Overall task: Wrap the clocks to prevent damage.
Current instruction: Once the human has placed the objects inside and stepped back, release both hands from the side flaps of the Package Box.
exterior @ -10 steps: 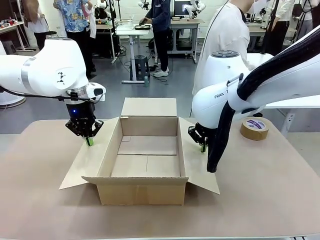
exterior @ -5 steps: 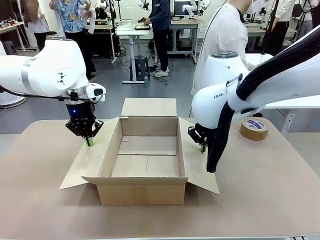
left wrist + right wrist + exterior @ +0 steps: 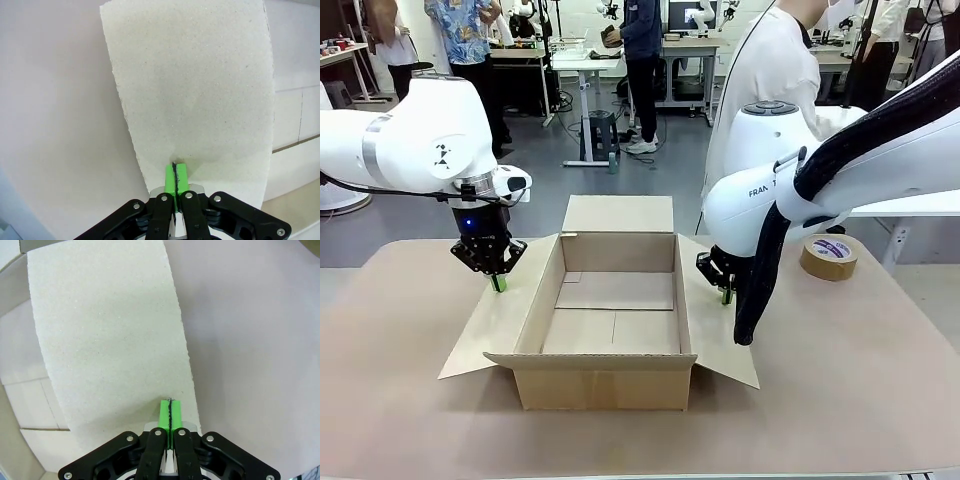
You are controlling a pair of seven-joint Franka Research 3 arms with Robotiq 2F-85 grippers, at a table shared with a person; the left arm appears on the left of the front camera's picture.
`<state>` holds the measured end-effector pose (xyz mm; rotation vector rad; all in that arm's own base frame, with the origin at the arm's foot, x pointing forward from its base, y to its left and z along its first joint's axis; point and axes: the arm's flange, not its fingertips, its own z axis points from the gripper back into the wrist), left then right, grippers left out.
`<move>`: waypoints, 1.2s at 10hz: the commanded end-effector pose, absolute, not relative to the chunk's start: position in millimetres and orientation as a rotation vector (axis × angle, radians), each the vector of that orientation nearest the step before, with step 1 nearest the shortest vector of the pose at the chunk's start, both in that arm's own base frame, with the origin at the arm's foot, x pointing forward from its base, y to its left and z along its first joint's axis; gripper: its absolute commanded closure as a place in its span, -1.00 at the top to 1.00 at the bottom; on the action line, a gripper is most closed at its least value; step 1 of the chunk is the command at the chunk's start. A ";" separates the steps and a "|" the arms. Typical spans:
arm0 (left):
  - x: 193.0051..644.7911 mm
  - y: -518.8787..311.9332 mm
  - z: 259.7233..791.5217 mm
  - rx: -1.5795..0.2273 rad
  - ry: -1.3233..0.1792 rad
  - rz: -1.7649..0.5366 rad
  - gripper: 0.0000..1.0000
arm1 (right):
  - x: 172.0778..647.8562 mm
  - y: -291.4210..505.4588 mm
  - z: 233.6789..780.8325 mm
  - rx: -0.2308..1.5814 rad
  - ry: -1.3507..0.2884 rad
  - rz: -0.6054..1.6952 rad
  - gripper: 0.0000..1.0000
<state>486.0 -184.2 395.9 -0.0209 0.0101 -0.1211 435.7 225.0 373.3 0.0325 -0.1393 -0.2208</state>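
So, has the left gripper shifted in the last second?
No. The left gripper sits at the same spot on the box's left flap, fingers shut.

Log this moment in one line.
left tool shut, tip on left flap of open brown cardboard box | right tool shut, tip on right flap | box empty | brown tape roll untouched

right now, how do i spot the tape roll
Find the open cardboard box mid-table. Beyond its right flap, near the far right edge of the table, lies the tape roll. It is the only small brown ring, apart from the box.
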 end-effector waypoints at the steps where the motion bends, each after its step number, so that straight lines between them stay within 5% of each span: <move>1: 485.8 -183.5 395.9 -0.006 0.016 -0.125 -0.99 | 434.6 226.2 369.9 0.032 -0.135 -0.218 -0.98; 12: 485.8 -183.5 395.9 -0.006 0.016 -0.125 -0.99 | 434.6 226.2 369.9 0.032 -0.135 -0.218 -0.98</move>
